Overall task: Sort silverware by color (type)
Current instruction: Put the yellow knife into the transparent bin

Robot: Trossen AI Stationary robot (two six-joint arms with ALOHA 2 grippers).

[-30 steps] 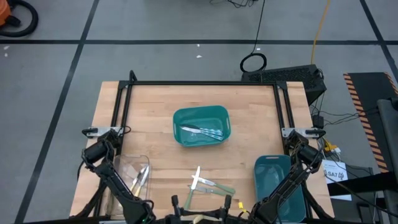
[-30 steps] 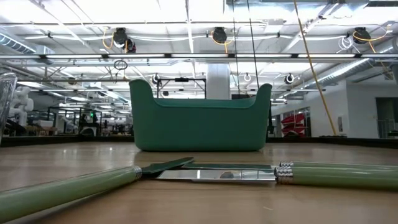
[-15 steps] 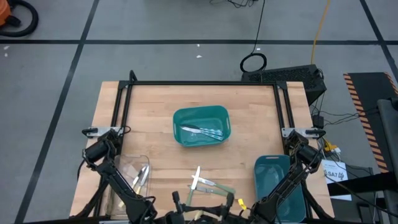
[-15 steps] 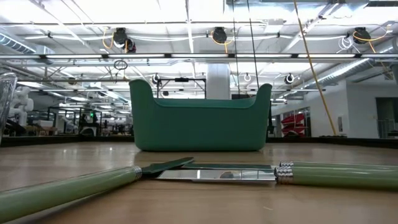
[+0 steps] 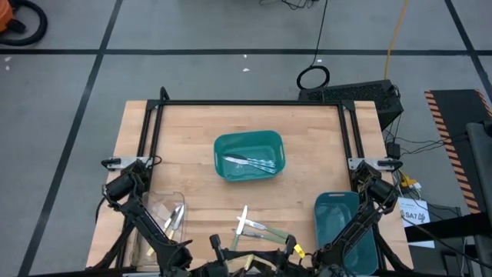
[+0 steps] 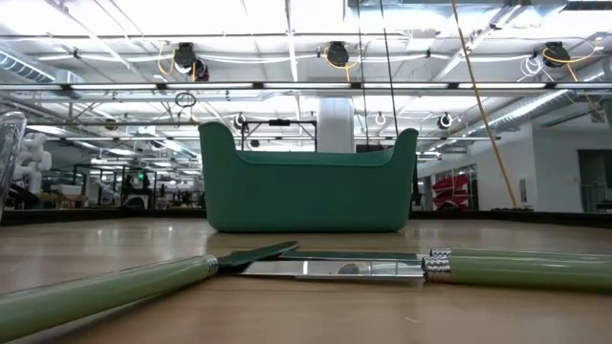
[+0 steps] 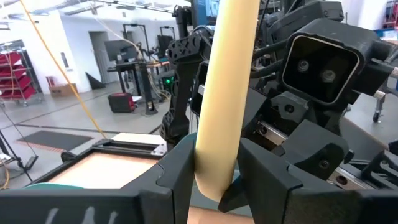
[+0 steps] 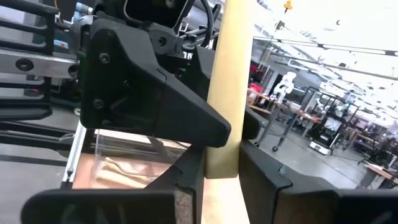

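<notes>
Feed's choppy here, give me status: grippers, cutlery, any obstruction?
Left gripper and right gripper both clamped on one pale yellow handle. Green-handled pieces loose on table. Nothing blocking.

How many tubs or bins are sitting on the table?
3. A teal oval plastic tub sits mid-table holding cutlery, a teal rectangular bin stands by the right arm, and a clear plastic bin stands by the left arm. Others could be hidden below the picture's near edge.

Both pincers clamped, facing.
</notes>
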